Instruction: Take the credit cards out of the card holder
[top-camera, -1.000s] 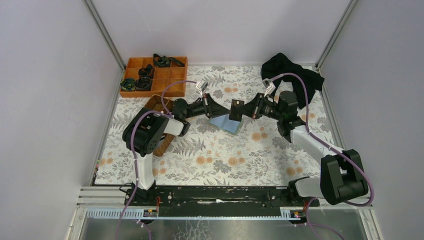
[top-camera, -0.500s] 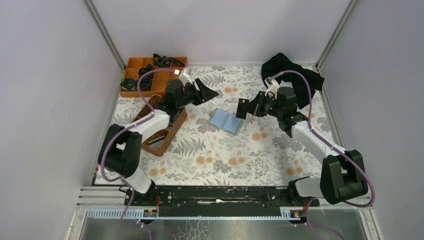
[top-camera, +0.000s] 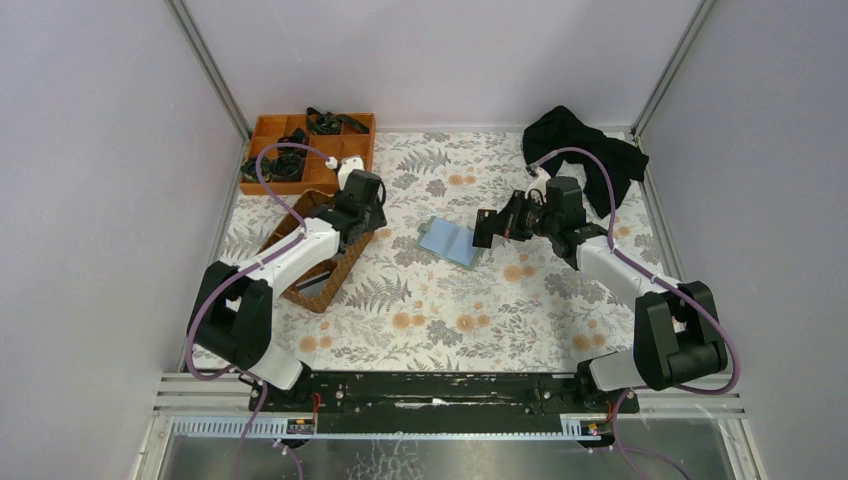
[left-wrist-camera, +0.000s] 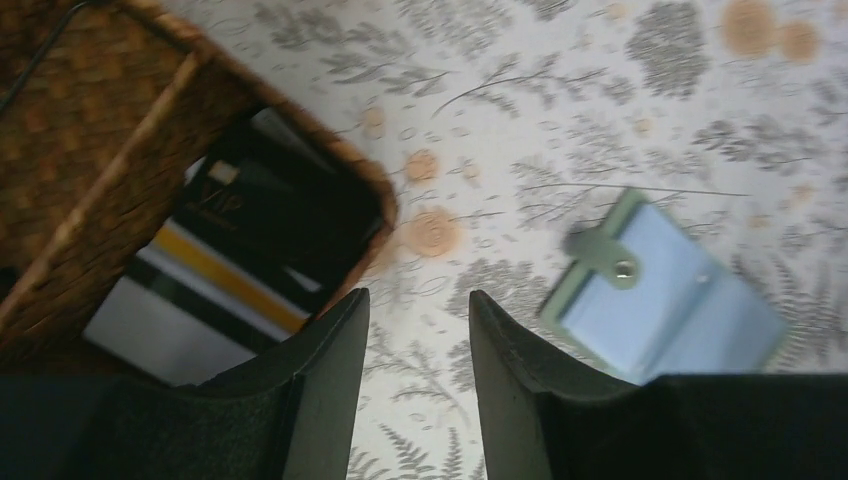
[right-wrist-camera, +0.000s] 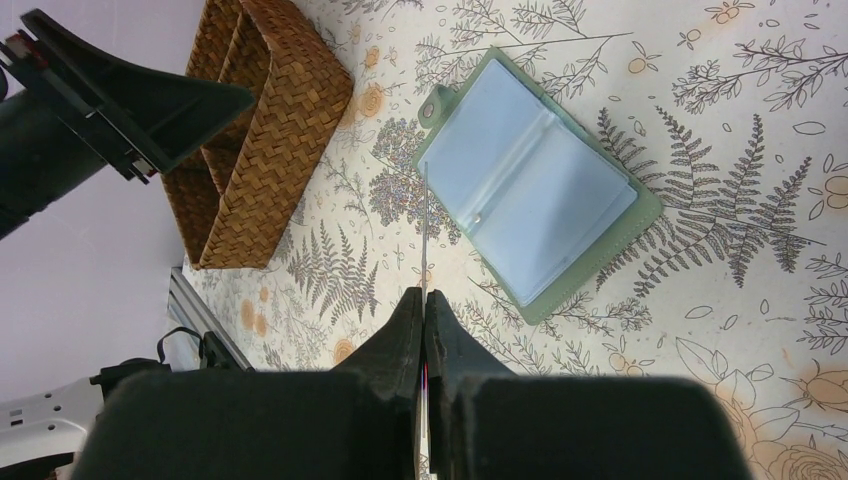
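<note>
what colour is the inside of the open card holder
Light blue, with a grey-green border; the card holder shows best in the right wrist view.

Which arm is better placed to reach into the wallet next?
Left, probably. The left gripper is open and empty at the edge of the basket, with the open wallet close by. The right gripper is nearer the wallet but shut on a thin card, so it cannot grasp another.

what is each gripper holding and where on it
The right gripper pinches a thin credit card, seen edge-on, by its near end. The left gripper is open and holds nothing.
</note>
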